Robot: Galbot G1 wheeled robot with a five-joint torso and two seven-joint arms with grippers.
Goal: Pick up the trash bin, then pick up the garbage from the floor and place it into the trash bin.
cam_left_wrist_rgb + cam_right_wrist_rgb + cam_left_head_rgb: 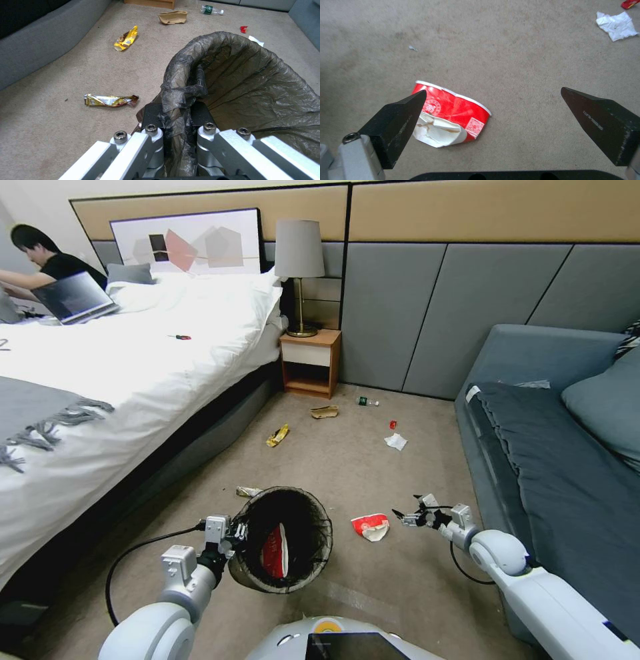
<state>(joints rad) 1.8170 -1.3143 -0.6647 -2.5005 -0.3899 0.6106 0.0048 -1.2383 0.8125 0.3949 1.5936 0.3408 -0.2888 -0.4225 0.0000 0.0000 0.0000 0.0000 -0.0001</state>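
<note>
Head view first: the left gripper (235,531) is clamped onto the near-left rim of the trash bin (313,527), which it holds tilted with its mouth facing up toward the camera. A red-and-white wrapper (274,553) already sits inside the bin. The right gripper (405,517) hangs low over the carpet with its fingers spread, and a crushed red cup (371,526) lies just off its tips, between it and the bin. Farther out from both grippers there's a yellow wrapper (277,435), a brown cardboard bit (325,411), a small bottle (366,401), a red scrap (393,425) and a white paper scrap (396,441).

Left wrist view: the left gripper's fingers (151,116) pinch the dark bag liner (253,82) folded over the bin rim, closed tight on it. A gold wrapper (110,100) lies on the carpet right beside the gripper.

Right wrist view: the two black fingertips (398,120) stand wide apart, holding nothing. The crushed red cup is on the carpet, partly behind one tip and not touching it as far as I can tell.
</note>
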